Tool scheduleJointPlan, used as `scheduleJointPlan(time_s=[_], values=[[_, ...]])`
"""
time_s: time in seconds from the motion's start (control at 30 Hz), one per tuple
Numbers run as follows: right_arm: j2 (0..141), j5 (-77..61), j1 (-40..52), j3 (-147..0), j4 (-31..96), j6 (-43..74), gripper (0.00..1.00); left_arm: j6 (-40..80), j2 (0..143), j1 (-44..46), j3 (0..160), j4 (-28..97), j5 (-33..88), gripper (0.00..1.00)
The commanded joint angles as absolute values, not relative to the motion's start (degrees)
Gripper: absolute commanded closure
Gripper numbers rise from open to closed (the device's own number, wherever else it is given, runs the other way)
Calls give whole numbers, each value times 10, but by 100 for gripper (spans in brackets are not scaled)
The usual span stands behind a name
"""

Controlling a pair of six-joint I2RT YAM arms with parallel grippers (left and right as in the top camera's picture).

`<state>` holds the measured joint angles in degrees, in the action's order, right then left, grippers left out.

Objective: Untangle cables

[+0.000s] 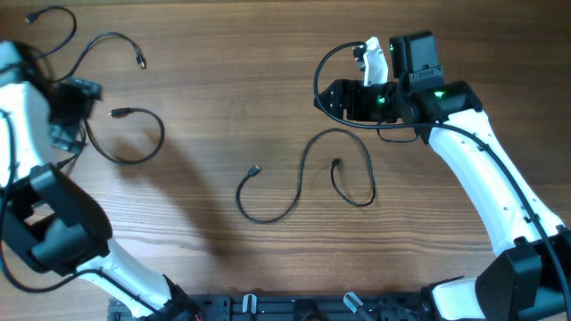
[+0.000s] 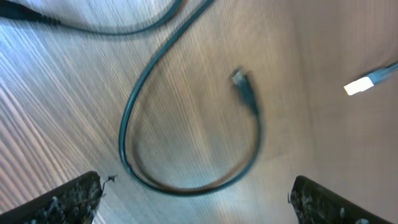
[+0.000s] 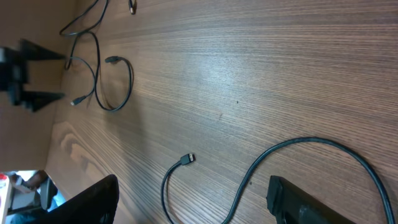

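Observation:
Three thin black cables lie on the wooden table, the two at the left crossing each other. One curvy cable [image 1: 111,40] is at the far left, with a looped cable [image 1: 143,147] just below it. A long S-shaped cable [image 1: 303,169] lies in the middle. My left gripper [image 1: 86,92] is open and empty, hovering above the looped cable [image 2: 186,186], whose plug [image 2: 244,90] shows between the fingers [image 2: 199,202]. My right gripper [image 1: 326,96] is open and empty above and to the right of the S-shaped cable [image 3: 311,146]. One of that cable's plugs [image 3: 186,159] lies ahead of the fingers [image 3: 193,202].
The right arm's own thicker black wire [image 1: 332,55] arcs beside its wrist. A pale plug end [image 2: 367,83] shows at the right of the left wrist view. The left arm's dark shape [image 3: 18,74] stands at the far end of the table in the right wrist view.

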<state>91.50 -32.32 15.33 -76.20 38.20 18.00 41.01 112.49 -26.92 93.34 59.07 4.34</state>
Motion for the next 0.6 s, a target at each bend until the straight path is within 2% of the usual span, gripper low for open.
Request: scheduleJointPlan(time_s=[0.0,0.33,0.4,0.47,0.57], values=[[908,-313,155,-761,385,182,22,461,1133,-258,872,578,-48,2],[908,-313,155,-761,378,183,22,463,1133,-256,769,481,-22,5],[908,-313,155,-761,378,182,22,463,1133,-256,758,471,-22,12],[908,-313,155,-761,378,182,23,464,1133,-255,753,473,-20,26],[908,-313,155,-761,376,183,22,470,1134,-246,738,460,-20,27]])
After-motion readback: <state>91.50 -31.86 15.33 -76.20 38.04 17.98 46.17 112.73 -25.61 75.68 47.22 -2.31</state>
